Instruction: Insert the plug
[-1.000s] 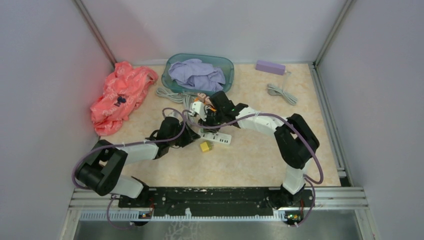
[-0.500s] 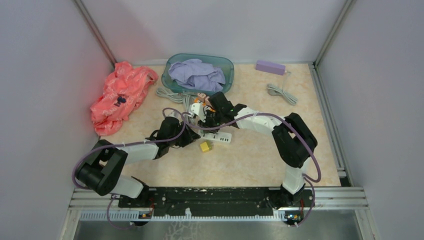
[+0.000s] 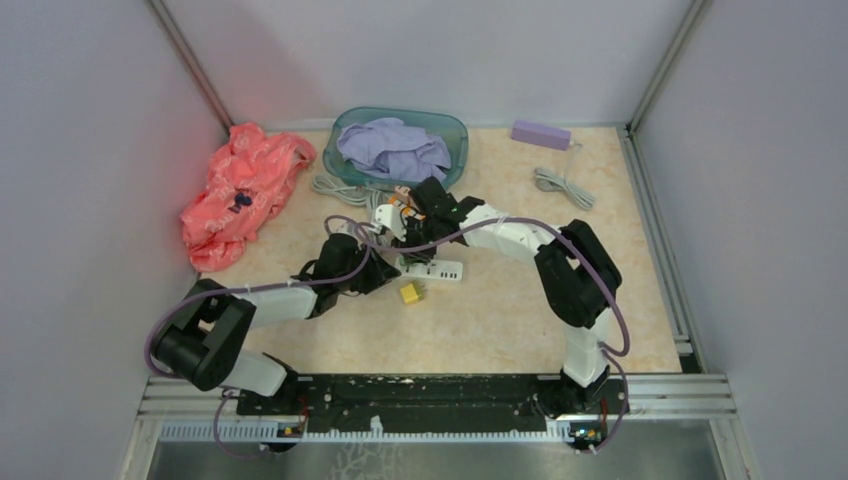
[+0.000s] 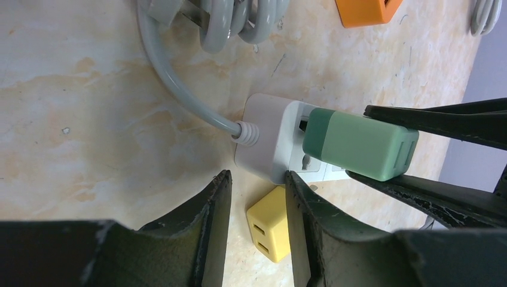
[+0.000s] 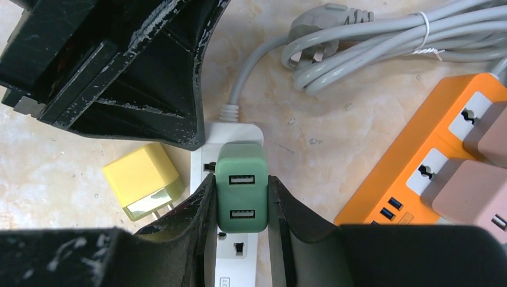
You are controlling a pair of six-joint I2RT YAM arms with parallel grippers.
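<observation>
I am looking down on a beige marbled tabletop (image 3: 500,310) walled in grey. The white power strip (image 3: 436,269) is lying flat near its middle, between the two arms. My right gripper (image 5: 241,206) is clamping the green plug (image 5: 241,185) by its sides, USB ports facing the wrist camera, and holding it against the strip's socket nearest the cable end. I cannot tell how deep the prongs are sitting. My left gripper (image 4: 256,197) is resting low at that same end of the strip, jaws parted and holding nothing, one finger (image 4: 302,221) touching the strip's corner. A yellow adapter (image 4: 270,230) is lying just beside the strip, and an orange power strip (image 5: 418,161) and a bundled grey cable (image 5: 370,36) are sitting near.
</observation>
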